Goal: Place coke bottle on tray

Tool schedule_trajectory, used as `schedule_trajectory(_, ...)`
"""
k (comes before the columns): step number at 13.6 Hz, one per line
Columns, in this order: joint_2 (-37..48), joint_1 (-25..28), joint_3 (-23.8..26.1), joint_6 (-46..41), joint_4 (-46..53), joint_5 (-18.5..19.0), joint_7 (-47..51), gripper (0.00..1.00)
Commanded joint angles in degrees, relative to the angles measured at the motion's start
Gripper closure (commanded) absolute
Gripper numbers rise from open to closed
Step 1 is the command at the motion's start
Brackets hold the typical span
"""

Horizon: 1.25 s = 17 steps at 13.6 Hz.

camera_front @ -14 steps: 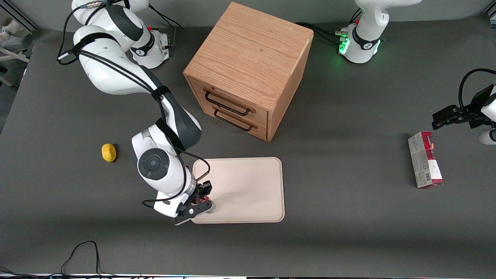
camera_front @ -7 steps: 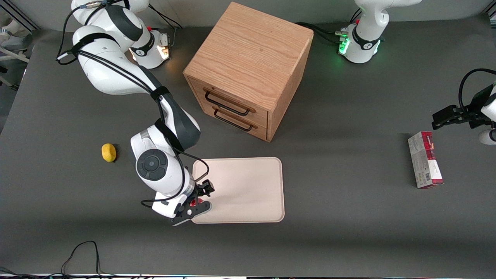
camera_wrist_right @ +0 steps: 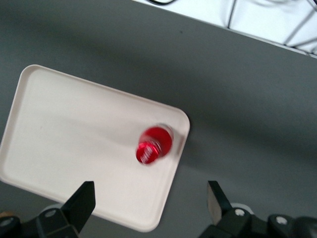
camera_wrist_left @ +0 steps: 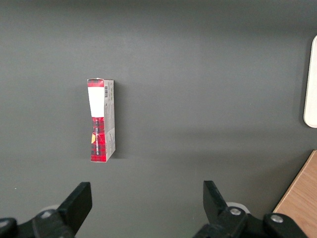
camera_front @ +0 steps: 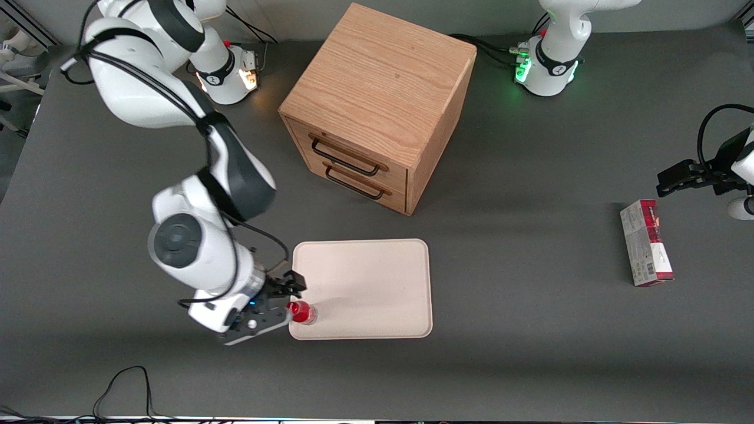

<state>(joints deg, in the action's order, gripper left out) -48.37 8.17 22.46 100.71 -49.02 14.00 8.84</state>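
**A:** What's different from a moment back?

**B:** The hand (camera_front: 281,301) was down over the coke bottle (camera_front: 302,312), low and left of centre in the front view, covering most of it. Now it has pulled away toward the working arm's end of the worktop (camera_front: 530,330) and risen, with its two fingers spread wide and nothing between them. The arm has shifted slightly outward too.

**A:** And the bottle?

**B:** Standing upright by itself on the tray (camera_front: 377,282), in the corner nearest the front camera at the working arm's end, close to the rim. The wrist camera looks straight down on its red cap (camera_wrist_right: 148,152), with the fingers apart well clear of it.

**A:** So the job's done?

**B:** I'd judge the placement made; only the retreat looks to be left.

**A:** Surfaces?

**B:** The tray is pale cream-pink, matte, flat, rectangular with rounded corners and a low raised rim. The bottle is small, round and glossy red, clear at the base. The worktop is dull dark grey. Upper centre of the front view sits a wood-grained drawer cabinet (camera_front: 377,88) with dark wire handles.
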Motion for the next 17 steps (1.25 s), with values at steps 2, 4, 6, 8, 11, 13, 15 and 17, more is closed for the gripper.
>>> schedule_trajectory(2,14.6,-1.8,-8.4,-7.6,-11.3,-8.3,1.4,0.00)
schedule_trajectory(4,27.7,-1.4,-19.0,-4.2,-27.6,-19.0,0.7,0.00)
schedule_trajectory(6,39.6,-1.2,-22.5,0.6,-42.8,-20.2,0.5,0.00)
schedule_trajectory(8,46.1,-0.9,-25.8,1.1,-49.6,-20.0,0.2,0.00)
schedule_trajectory(11,48.5,-1.0,-28.0,-2.9,-50.0,-16.8,-4.5,0.00)
schedule_trajectory(13,48.5,-1.0,-28.5,-4.6,-48.9,-16.8,-4.5,0.00)
schedule_trajectory(15,47.8,-0.9,-28.3,-4.8,-46.8,-16.6,-3.6,0.00)
schedule_trajectory(17,47.6,-0.5,-28.1,-5.6,-46.1,-16.7,-3.5,0.00)
